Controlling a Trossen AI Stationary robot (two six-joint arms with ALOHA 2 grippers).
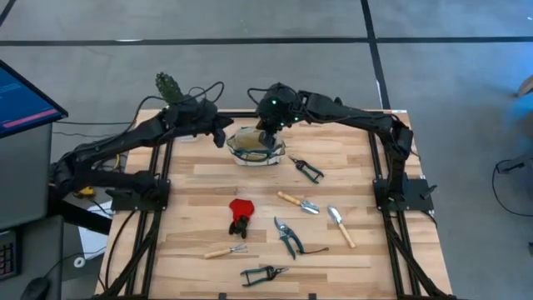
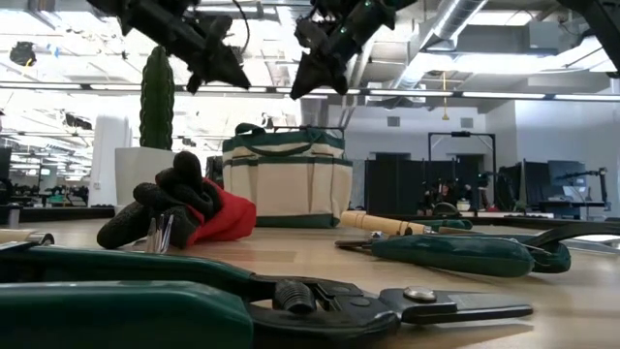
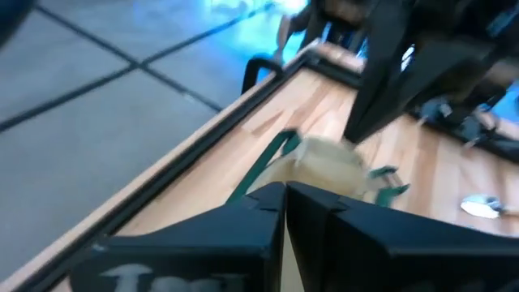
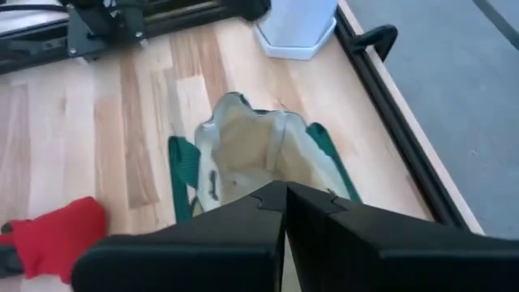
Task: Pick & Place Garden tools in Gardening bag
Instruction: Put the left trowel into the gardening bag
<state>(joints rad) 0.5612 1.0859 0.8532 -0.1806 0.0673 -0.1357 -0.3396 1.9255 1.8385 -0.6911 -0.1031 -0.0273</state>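
Both grippers hang above the bag at the table's far side, jaws pressed together and empty: right gripper over its mouth, left gripper just left. The tools lie nearer, not yet picked.

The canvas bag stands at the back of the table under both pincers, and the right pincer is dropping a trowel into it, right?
Not quite: the right pincer is shut and empty, as the right wrist view shows. The bag does stand at the back under both pincers; the left pincer is shut too.
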